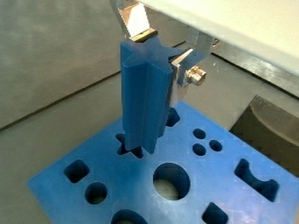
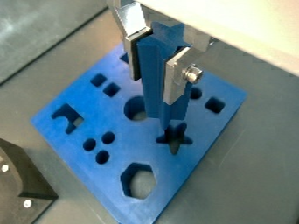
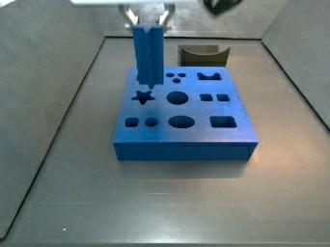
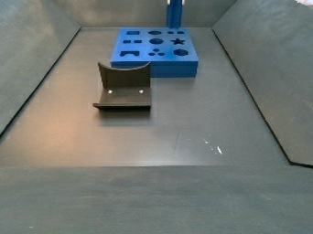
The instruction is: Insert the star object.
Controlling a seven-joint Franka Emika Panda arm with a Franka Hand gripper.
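Note:
The star object (image 1: 145,92) is a tall blue ridged peg, held upright. My gripper (image 1: 162,52) is shut on its upper part, with a silver finger (image 2: 177,73) on each side. It hangs over the wide blue block (image 3: 180,121), its lower end just above the star-shaped hole (image 3: 143,96). Both wrist views show the hole (image 2: 176,140) right under the peg's tip (image 1: 138,144). In a side view the peg (image 4: 174,13) stands above the block (image 4: 156,50) at the far end of the floor. I cannot tell if the tip touches the hole.
The block has several other shaped holes: round (image 1: 172,181), square and hexagonal (image 2: 139,181). The dark grey fixture (image 4: 123,89) stands on the floor apart from the block, and also shows behind it (image 3: 203,53). Grey walls enclose the floor.

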